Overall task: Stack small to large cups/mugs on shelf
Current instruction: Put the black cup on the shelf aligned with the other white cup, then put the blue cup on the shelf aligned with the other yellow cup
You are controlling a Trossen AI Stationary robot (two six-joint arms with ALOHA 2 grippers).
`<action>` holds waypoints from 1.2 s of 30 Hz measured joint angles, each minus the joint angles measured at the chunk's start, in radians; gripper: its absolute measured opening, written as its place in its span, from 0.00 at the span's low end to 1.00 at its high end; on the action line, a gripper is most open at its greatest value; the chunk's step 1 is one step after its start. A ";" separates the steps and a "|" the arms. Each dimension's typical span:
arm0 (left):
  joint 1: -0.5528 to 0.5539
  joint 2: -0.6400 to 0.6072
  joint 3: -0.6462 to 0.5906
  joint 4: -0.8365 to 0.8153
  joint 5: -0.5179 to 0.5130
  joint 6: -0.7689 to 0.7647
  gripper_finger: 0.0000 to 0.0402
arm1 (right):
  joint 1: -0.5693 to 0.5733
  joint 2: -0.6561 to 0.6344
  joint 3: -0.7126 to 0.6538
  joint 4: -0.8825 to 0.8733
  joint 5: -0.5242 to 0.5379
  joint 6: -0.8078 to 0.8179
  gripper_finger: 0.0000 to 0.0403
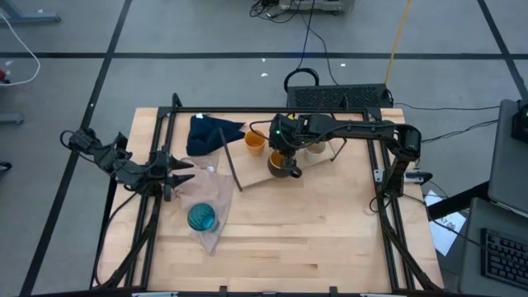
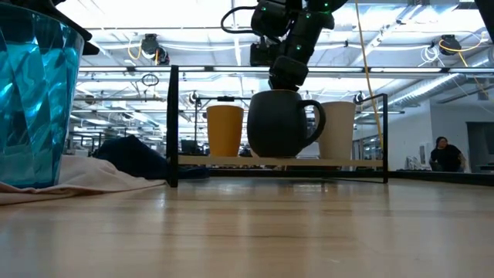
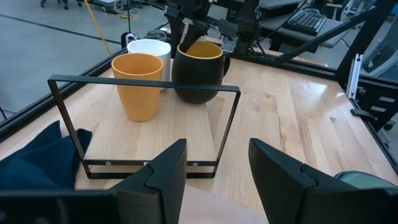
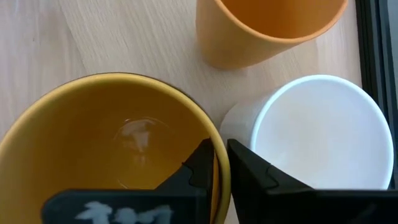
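The shelf (image 1: 322,169) is a light-wood board with black rod frames at its ends, at the table's far middle. On it stand a small orange cup (image 1: 254,142), a white mug (image 1: 315,147) and the dark mug with an orange inside (image 1: 283,163). My right gripper (image 4: 221,163) is above the dark mug and shut on its rim. My left gripper (image 3: 214,180) is open and empty at the table's left, facing the shelf's end frame (image 3: 143,124). The teal tumbler (image 1: 201,217) stands on the pinkish-beige cloth (image 1: 219,194). The clear cup and the grey-beige cup do not show. My right gripper pinches the dark mug's rim (image 4: 219,140) on the side next to the white mug, with one finger (image 4: 198,168) inside the mug and one outside. The fingers come from above, pointing down. In the low view the mug (image 2: 282,123) stands upright with its base at the shelf board (image 2: 231,161).
A dark blue cloth (image 1: 210,132) lies at the far left of the table beside the shelf. The table's black frame rods (image 1: 388,206) run along its left and right sides. A person (image 2: 448,154) sits in the room behind.
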 joint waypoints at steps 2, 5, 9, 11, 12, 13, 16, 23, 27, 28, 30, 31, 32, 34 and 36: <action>0.000 0.000 0.000 0.000 0.000 0.000 0.43 | 0.000 0.000 0.000 -0.003 -0.001 -0.007 0.10; 0.000 0.000 0.000 0.000 0.000 0.000 0.43 | 0.000 0.000 0.001 0.000 0.000 -0.002 0.16; 0.000 0.000 0.000 0.000 0.000 0.000 0.43 | 0.000 0.000 0.001 0.001 0.001 0.003 0.22; 0.000 0.000 0.000 0.000 0.000 0.000 0.43 | 0.000 0.000 0.001 0.001 0.002 0.003 0.24; 0.000 0.000 0.000 0.000 0.000 0.000 0.43 | 0.000 0.000 0.001 0.001 0.002 0.003 0.24; 0.000 0.000 0.000 0.000 0.000 0.000 0.43 | 0.000 0.000 0.001 0.001 0.002 0.003 0.25; 0.000 0.000 0.000 0.000 0.000 0.000 0.43 | 0.000 0.000 0.001 0.001 0.003 -0.004 0.25; 0.000 0.000 0.000 0.000 0.000 -0.004 0.43 | 0.000 -0.005 0.001 0.000 0.003 0.005 0.25; 0.000 0.000 0.000 0.000 0.000 -0.004 0.43 | 0.000 -0.021 0.001 -0.002 0.003 0.011 0.25; 0.000 0.000 0.000 0.001 0.000 -0.004 0.43 | 0.000 -0.026 0.001 -0.001 0.002 0.011 0.25; 0.000 0.000 0.000 0.001 0.000 -0.004 0.43 | 0.000 -0.040 0.001 -0.001 0.002 0.019 0.25; 0.000 0.000 0.000 0.001 0.000 -0.004 0.43 | 0.000 -0.046 0.001 0.000 0.002 0.019 0.25; 0.000 0.000 0.000 0.001 0.000 -0.004 0.43 | 0.000 -0.054 0.001 0.000 0.001 0.019 0.25; 0.000 0.000 0.000 0.001 0.000 -0.004 0.43 | 0.000 -0.065 0.001 0.001 0.001 0.019 0.25; 0.000 0.000 0.000 0.001 0.000 -0.004 0.43 | 0.000 -0.078 0.001 0.000 0.000 0.019 0.25</action>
